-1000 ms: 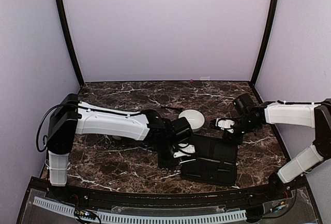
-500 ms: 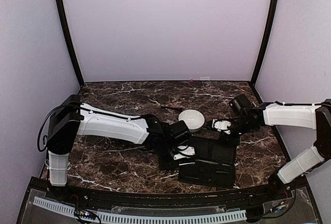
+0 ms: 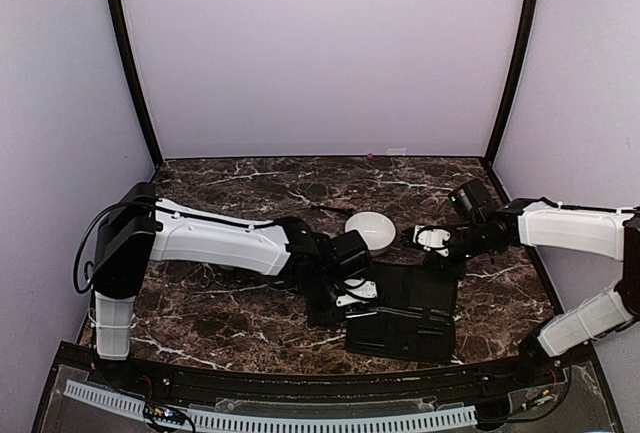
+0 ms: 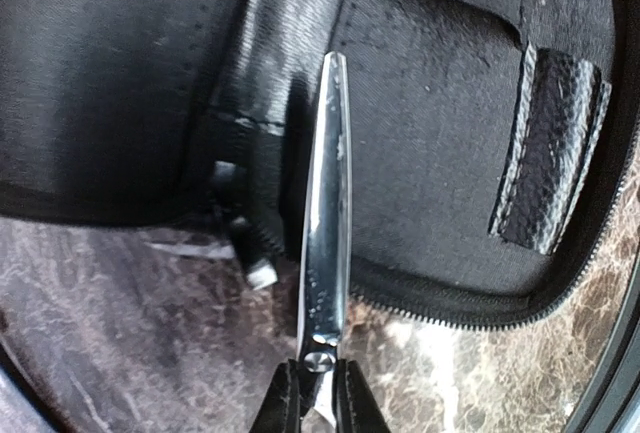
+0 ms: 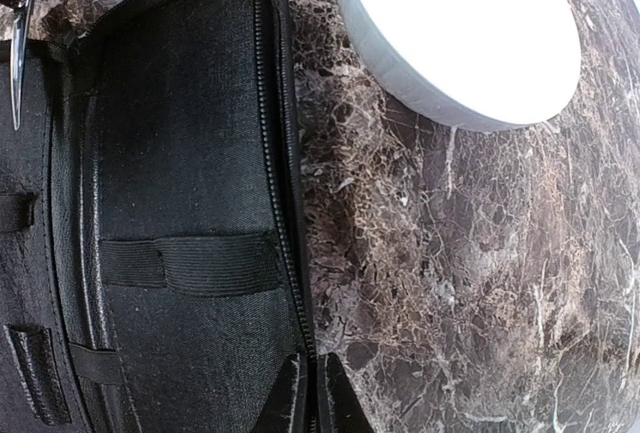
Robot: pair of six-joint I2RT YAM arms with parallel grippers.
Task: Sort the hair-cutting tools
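Scissors (image 4: pixel 326 203) clamped at the pivot in left gripper (image 4: pixel 318 408), ring handles cut off below, closed blades reaching over the open black case (image 4: pixel 440 123). Right gripper (image 5: pixel 312 403) pinched shut on the case's zipper edge, near white bowl (image 5: pixel 395 58). From above, both grips hidden by wrists. Versus a second ago: right elbow swung further outward, case barely shifted.

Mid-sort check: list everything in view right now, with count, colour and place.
scissors: one pair, silvery, blades together, above the open case's edge
thin stick: one, dark, on the table left of the bowl, too small to identify
case: one, black, unzipped and lying open, table's near middle
bowl: one, white, just behind the case
table: one, dark marble, under everything
left pincer: one, black, shut on the scissors at the pivot
right pincer: one, black, shut on the case's zipper edge
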